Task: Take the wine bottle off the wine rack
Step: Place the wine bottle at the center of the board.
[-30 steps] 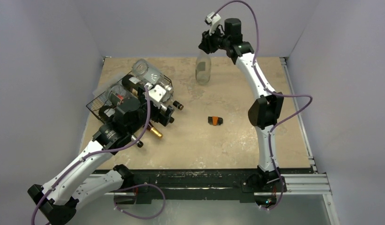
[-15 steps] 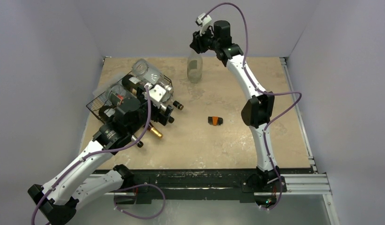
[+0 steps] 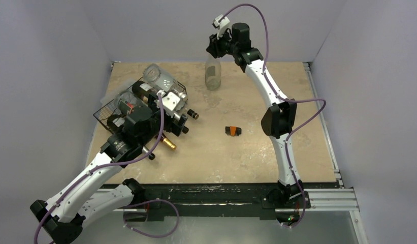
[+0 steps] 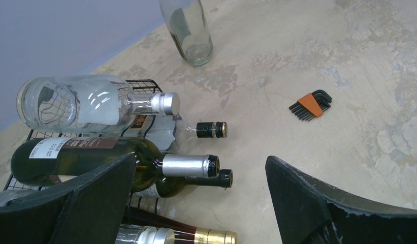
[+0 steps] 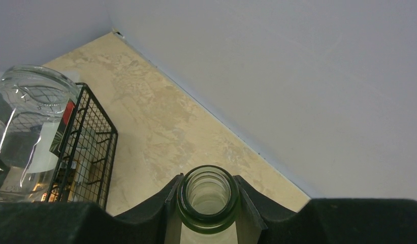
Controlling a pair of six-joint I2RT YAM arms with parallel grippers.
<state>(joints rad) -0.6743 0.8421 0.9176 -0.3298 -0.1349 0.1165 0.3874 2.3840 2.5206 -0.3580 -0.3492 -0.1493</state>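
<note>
A clear, green-tinted wine bottle stands upright at the far side of the table, to the right of the wine rack. My right gripper is shut on its neck; in the right wrist view both pads press just below the open mouth. The bottle's lower body also shows in the left wrist view. The black wire wine rack sits at the table's left and holds several lying bottles. My left gripper hangs open over the necks at the rack's right side, touching nothing.
On the rack lie a clear bottle with a silver cap and a dark green bottle with a silver foil neck. A small black bottle neck juts out from the rack, and an orange hex key set lies on the table. Walls close in behind and at the sides.
The right arm has carried the upright bottle a little to the left along the back wall, then held still. The left arm has not moved.
</note>
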